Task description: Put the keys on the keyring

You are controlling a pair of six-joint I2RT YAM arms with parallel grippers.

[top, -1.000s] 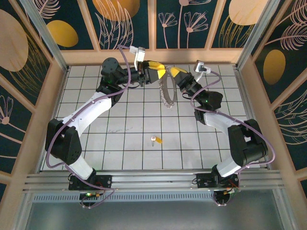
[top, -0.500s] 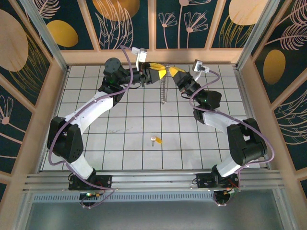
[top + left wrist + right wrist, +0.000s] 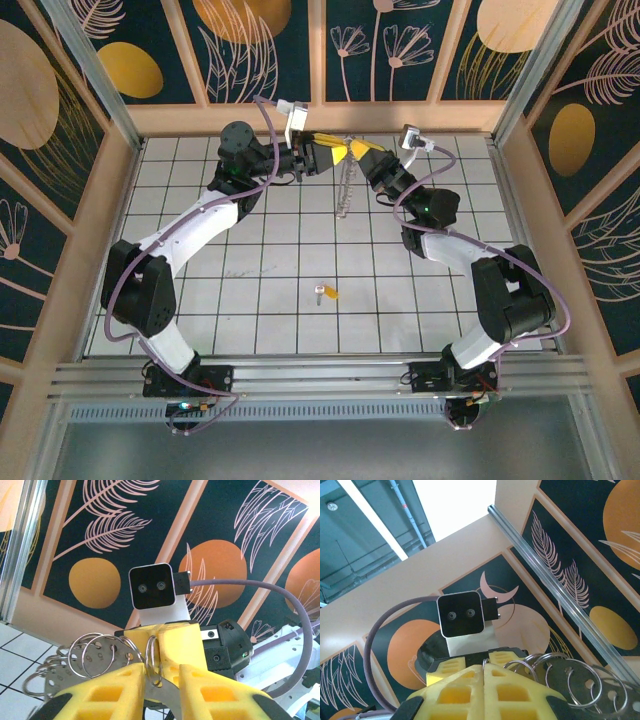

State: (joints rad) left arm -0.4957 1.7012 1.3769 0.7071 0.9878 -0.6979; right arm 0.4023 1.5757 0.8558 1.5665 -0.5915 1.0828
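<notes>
The tiny silver key with an orange tag (image 3: 325, 292) lies alone on the white tiled bench (image 3: 200, 300). Its long side runs left to right, tag on the right. Farther back, the keyring of thin silver metal rings (image 3: 346, 190) hangs straight down. A moment ago it looked like a wide loop. The left tool (image 3: 162, 675) is closing on a ring, and the right tool (image 3: 483, 670) pinches it tight. The key is not on yet.

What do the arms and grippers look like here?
The left arm and right arm have white links, black joints and trailing purple-grey cables. The left gripper and right gripper have chunky yellow fingers with square cut-outs.
</notes>
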